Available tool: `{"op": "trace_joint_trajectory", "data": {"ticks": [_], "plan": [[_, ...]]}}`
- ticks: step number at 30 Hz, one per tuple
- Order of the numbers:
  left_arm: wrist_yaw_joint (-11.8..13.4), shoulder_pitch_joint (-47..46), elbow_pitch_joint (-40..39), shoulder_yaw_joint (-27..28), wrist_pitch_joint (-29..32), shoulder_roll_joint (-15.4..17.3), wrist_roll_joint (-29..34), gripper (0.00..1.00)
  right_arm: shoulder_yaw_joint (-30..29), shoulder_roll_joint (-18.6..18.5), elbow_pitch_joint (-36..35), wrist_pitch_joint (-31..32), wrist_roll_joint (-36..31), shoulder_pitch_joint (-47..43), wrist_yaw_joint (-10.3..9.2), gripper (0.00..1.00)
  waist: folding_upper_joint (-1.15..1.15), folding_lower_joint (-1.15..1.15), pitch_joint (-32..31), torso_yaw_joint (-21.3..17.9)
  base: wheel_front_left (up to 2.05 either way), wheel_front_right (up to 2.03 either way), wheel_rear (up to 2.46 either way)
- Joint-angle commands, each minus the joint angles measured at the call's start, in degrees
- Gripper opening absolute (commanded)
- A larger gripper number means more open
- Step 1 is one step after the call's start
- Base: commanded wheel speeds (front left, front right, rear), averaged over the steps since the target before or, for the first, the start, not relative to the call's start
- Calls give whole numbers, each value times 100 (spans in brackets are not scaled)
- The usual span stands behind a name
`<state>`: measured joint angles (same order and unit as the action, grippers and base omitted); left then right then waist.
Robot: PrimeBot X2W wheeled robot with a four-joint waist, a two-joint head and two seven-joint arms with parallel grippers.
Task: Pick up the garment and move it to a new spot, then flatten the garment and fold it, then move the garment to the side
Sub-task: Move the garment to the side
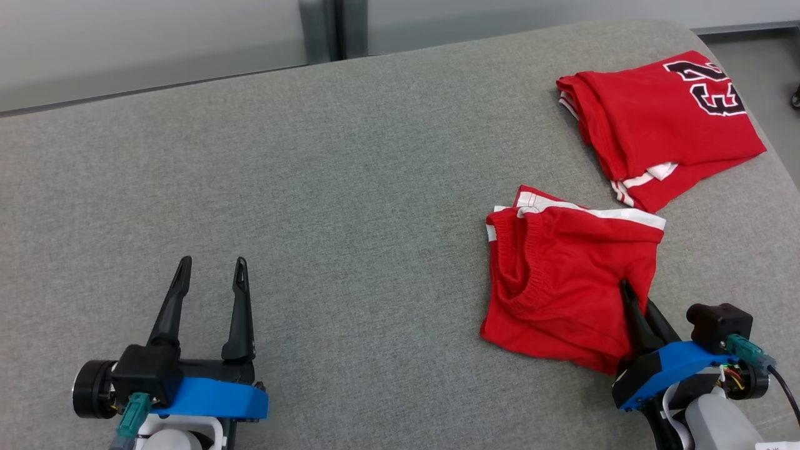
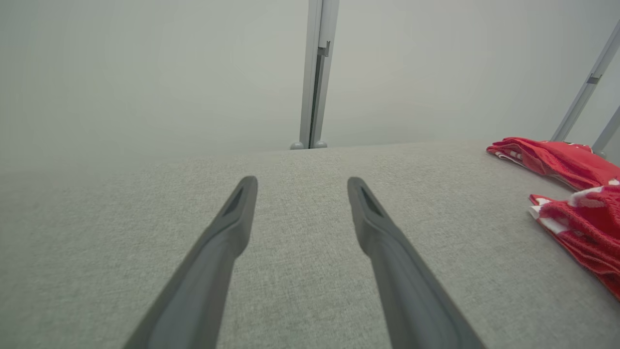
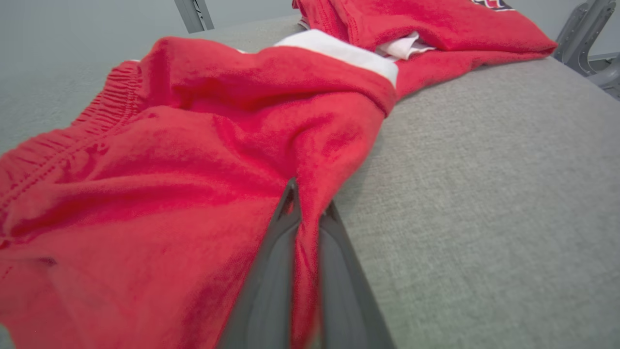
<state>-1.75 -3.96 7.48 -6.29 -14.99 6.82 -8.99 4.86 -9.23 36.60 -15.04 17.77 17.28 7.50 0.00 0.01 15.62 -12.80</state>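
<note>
Red shorts (image 1: 562, 294), white-trimmed, rumpled at the right side of the grey table (image 1: 375, 187); judged soft, light and limp, best taken at waistband or hem; right end effector (image 1: 634, 294) clenched on their near edge, left end effector (image 1: 209, 265) released.

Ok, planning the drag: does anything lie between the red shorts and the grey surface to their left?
Nothing visible does. The right gripper is shut on the right edge of the shorts; the grey surface leftward lies bare as far as the open left gripper. The folded jersey lies beyond them.
</note>
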Motion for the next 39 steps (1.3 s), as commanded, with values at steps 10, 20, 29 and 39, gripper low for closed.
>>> {"op": "trace_joint_trajectory", "data": {"ticks": [10,20,29,39], "plan": [[-53,-361,47,-63,-24,107,67,100,344,-295,-350,-17,-390,569,-2,0,0,-1,140,-27,0,0,0],[-45,-760,-227,-110,67,255,173,100,1346,-1516,-92,225,-505,2679,-2,0,0,-1,999,234,0,0,0],[45,-1115,-867,-91,277,457,324,100,1790,-2837,644,261,47,3968,-3,0,0,-1,1932,199,0,0,0],[83,-1199,-1539,-103,600,635,397,100,2643,-3710,1371,250,916,4732,-3,0,0,-1,2197,-16,0,0,0]]}}
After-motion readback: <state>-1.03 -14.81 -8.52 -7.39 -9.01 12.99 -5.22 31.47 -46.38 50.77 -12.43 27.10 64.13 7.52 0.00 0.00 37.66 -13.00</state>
